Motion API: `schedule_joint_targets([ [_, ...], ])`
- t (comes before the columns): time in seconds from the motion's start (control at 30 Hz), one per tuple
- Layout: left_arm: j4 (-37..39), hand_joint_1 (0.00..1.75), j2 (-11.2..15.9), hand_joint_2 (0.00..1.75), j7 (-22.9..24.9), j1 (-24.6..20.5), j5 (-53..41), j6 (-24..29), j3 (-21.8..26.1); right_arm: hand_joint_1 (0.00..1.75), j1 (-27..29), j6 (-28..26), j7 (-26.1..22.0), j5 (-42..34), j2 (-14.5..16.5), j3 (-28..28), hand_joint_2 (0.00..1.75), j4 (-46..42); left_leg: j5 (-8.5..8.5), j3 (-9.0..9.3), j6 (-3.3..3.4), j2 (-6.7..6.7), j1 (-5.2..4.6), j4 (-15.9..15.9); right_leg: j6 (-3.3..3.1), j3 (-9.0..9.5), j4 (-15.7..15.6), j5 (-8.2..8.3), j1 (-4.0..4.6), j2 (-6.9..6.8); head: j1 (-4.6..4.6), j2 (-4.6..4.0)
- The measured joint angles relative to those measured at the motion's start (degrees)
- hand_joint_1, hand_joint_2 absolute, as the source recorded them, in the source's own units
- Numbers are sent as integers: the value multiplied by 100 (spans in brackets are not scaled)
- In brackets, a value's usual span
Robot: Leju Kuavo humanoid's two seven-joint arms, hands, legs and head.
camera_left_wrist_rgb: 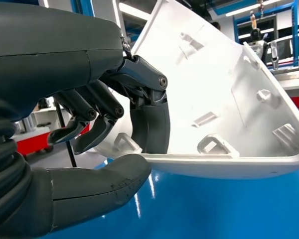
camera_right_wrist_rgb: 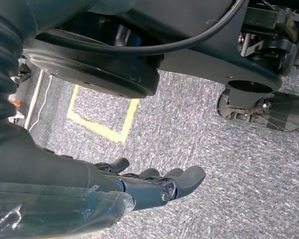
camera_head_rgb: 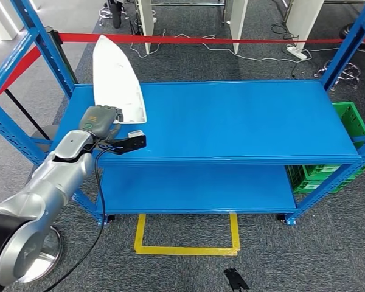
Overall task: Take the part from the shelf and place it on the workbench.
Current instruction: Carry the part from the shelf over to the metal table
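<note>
**Left hand at the white part on the blue shelf**

A blue metal shelf point(camera_head_rgb: 226, 121) spans the middle of the head view, its top deck running from left to right edge. At the upper left of that deck lies the task's thing, a white moulded plastic cover point(camera_head_rgb: 115, 76), pointed like an iron's shell, tipped up on its long edge so its tip rises toward the top of the frame. The left hand point(camera_head_rgb: 99, 120) meets the cover's near corner at centre left. In the left wrist view, dark fingers point(camera_left_wrist_rgb: 150, 119) curl inside the ribbed hollow while the thumb point(camera_left_wrist_rgb: 102, 186) lies beneath the rim; the grasp looks begun, not yet firm. A good lift likely needs the thumb pressed up against the rim first, then a straight rise clear of the deck. The right hand point(camera_right_wrist_rgb: 155, 186) hangs over grey carpet at the lower centre, fingers loose and holding nothing. No brand, label or writing is legible.
</note>
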Motion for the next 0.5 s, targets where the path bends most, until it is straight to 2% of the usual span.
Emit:
schedule_joint_targets([
  [0.5,-14,175,-23,175,-2,-1,3,9,-28,0,10,-14,-2,-3,0,-39,175,0,0,-1,1,0,-2,0,0,0,0,0,-3,-1,1,0],
])
